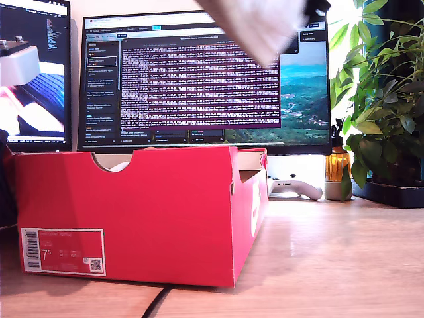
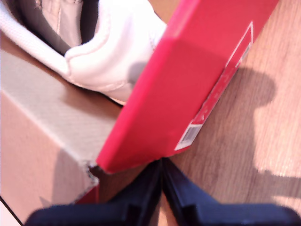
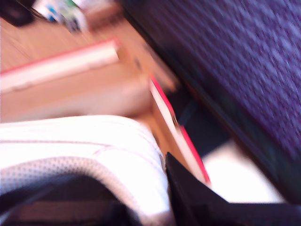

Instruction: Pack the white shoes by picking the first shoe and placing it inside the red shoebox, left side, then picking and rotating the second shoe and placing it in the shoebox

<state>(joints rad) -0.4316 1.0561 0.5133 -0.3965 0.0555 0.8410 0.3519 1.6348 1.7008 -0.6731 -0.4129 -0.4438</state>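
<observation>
Hanging blurred at the top of the exterior view, the second white shoe (image 1: 255, 26) is up above the red shoebox (image 1: 132, 212), well clear of its rim. The second wrist view shows it close up (image 3: 94, 150): my second gripper (image 3: 160, 207) has its dark fingers (image 3: 188, 197) clamped on the shoe's collar, with the box's open inside and red edge (image 3: 178, 127) lying below and beyond. The picture is too smeared to tell which way the shoe's long axis runs against the box.

The first white shoe (image 2: 113, 56) already lies inside the box, its heel against the end wall, a sliver of it visible through the notch in the exterior view. My first gripper (image 2: 162, 188) sits outside the box's corner (image 2: 188, 94), fingers together and empty, over the wooden table (image 2: 273, 132).

The move ahead looks to hinge on turning the carried shoe opposite to its mate and lowering it into the free half; my second gripper is plainly the one placed for that.
</observation>
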